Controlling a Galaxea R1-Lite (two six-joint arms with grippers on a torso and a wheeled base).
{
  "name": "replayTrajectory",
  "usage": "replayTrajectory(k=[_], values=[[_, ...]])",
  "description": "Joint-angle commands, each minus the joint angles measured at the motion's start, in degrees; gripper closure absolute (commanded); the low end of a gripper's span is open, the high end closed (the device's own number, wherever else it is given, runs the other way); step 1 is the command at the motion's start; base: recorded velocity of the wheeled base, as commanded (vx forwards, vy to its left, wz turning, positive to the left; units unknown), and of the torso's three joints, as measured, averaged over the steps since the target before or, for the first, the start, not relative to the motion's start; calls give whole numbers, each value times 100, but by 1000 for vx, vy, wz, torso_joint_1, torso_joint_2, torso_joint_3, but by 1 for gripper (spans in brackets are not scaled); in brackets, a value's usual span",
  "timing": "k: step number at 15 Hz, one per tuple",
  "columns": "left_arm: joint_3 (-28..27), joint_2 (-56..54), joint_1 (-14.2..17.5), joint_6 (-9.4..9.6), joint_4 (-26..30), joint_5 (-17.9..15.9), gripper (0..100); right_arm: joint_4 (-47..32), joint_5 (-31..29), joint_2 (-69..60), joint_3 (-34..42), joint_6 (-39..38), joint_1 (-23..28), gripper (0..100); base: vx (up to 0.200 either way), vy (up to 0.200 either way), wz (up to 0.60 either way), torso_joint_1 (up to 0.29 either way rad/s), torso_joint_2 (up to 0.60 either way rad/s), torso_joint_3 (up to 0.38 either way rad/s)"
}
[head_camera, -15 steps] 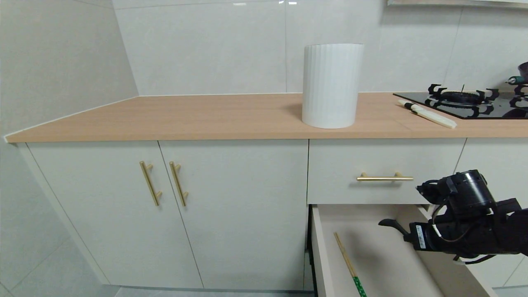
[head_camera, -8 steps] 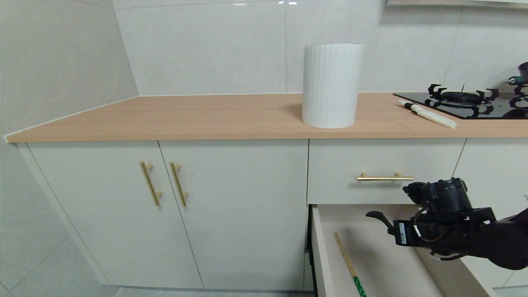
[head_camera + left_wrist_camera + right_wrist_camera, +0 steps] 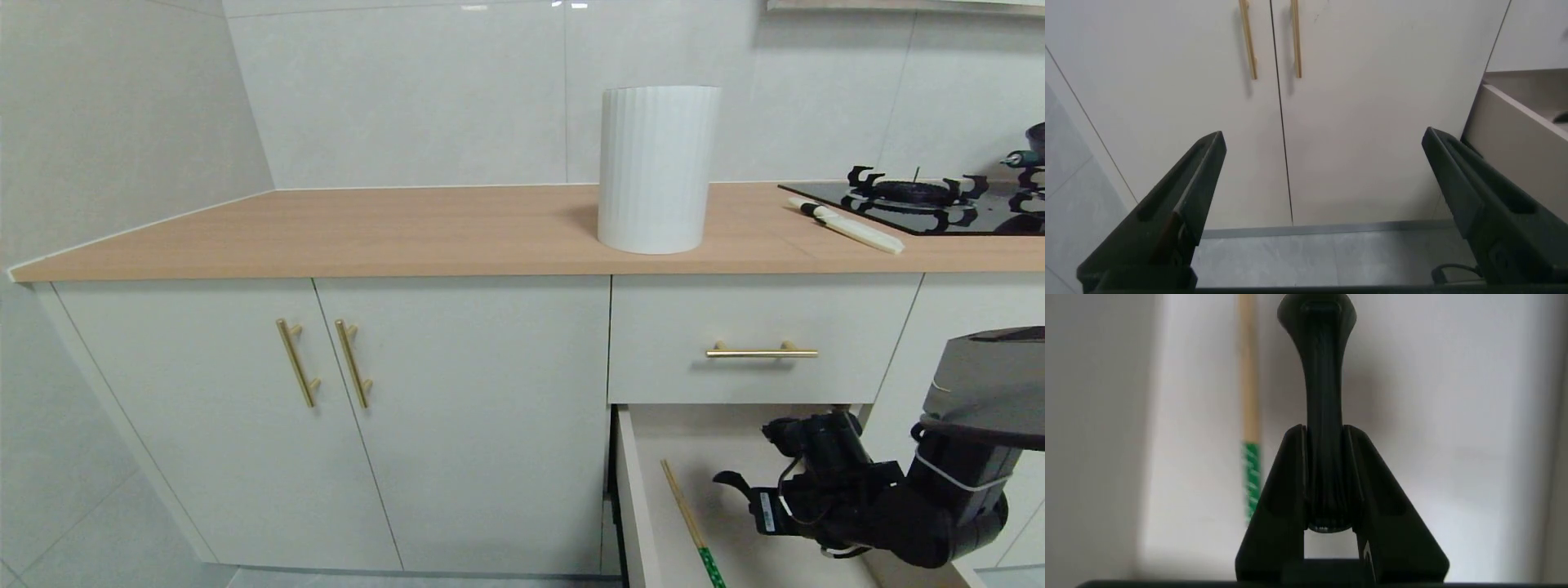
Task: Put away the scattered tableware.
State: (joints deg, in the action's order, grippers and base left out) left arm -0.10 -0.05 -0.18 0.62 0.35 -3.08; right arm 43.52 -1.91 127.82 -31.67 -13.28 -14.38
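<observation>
The lower drawer (image 3: pixel 633 506) stands pulled out, with a pair of wooden chopsticks with green ends (image 3: pixel 690 523) lying inside near its left wall. My right gripper (image 3: pixel 763 506) is low over the drawer, shut on a black spoon-like utensil (image 3: pixel 729 479) that sticks out toward the chopsticks. In the right wrist view the black utensil (image 3: pixel 1319 376) is pinched in the shut right gripper (image 3: pixel 1325 453), just beside the chopsticks (image 3: pixel 1248 416) above the drawer floor. My left gripper (image 3: pixel 1327 212) hangs open and empty, facing the cabinet doors (image 3: pixel 1282 98).
On the wooden countertop (image 3: pixel 367 233) stand a tall white ribbed container (image 3: pixel 658 167) and a pale-bladed knife (image 3: pixel 849 227) beside the gas stove (image 3: pixel 922 200). A closed drawer with a gold handle (image 3: pixel 761 354) sits right above the open one.
My right arm has dropped lower and shifted left, carrying the black utensil down into the open drawer, closer to the chopsticks.
</observation>
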Motion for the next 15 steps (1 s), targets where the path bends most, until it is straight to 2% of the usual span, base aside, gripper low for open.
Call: replayTrajectory(k=[1,4,15], values=[[1,5,1,-1,0,1,0,7,-72,578,-50,115,-3,100,0,0,0,0,0,0],[1,5,1,-1,0,1,0,7,-441,806,-155,203,-20,100,0,0,0,0,0,0],[1,5,1,-1,0,1,0,16,-450,824,-164,194,-20,100,0,0,0,0,0,0]])
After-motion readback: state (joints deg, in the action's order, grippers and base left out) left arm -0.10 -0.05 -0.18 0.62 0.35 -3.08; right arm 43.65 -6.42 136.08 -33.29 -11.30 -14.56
